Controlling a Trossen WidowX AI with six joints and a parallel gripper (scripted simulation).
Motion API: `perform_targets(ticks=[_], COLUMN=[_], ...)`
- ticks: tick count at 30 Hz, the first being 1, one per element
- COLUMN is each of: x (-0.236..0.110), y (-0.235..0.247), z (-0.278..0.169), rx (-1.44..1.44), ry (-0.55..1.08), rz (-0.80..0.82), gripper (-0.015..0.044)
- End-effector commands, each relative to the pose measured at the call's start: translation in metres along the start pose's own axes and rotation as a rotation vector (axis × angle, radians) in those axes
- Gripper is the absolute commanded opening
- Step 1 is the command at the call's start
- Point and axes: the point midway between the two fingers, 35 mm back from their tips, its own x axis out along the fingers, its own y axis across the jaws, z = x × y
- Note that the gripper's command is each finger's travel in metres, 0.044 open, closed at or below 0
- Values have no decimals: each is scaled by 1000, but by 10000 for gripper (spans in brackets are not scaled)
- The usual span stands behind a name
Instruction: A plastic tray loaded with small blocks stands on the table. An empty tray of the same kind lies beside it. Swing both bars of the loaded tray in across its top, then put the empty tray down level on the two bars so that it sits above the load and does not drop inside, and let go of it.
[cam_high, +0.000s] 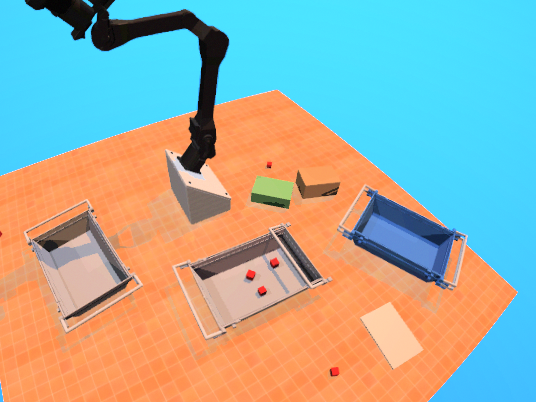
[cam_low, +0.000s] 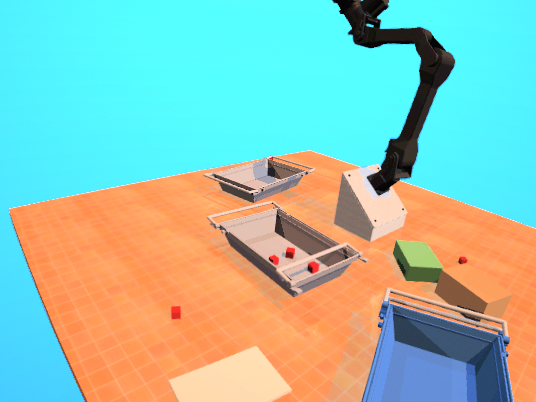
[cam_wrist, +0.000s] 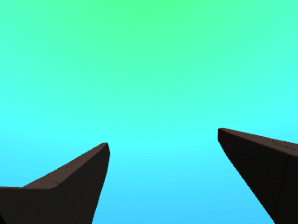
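Loaded tray (cam_high: 220, 305): 1 bar in, jaws apart.

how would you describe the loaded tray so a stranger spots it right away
Start at the arm's white base block. Three trays lie in a row before it; take the grey middle tray. Only it holds red blocks; the other grey tray and blue tray are bare.

Mid-frame, grey loaded tray (cam_low: 260, 235) holding three red blocks (cam_low: 290, 252) — empty tray (cam_low: 240, 177) behind, blue tray (cam_low: 440, 360) lower right, arm (cam_low: 425, 95) reaching off the top edge.
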Motion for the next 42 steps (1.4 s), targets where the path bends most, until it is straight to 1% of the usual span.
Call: perform_targets(ticks=[1, 8, 12, 16, 19, 25, 30, 34, 42], x=[0, 0, 8, 15, 13, -9, -46, -82, -154], y=[0, 1, 28, 84, 127, 216, 285, 330, 395], z=[0, -1, -22, -63, -93, -150, -190, -215, -250], rx=[0, 0, 0, -6, -18, -56, -100, -141, -195], ry=[0, 3, 78, 223, 330, 549, 726, 856, 1066], rz=[0, 2, 57, 172, 263, 467, 625, 741, 929], gripper=[374, 190, 85, 82, 82, 82, 82, 82, 82])
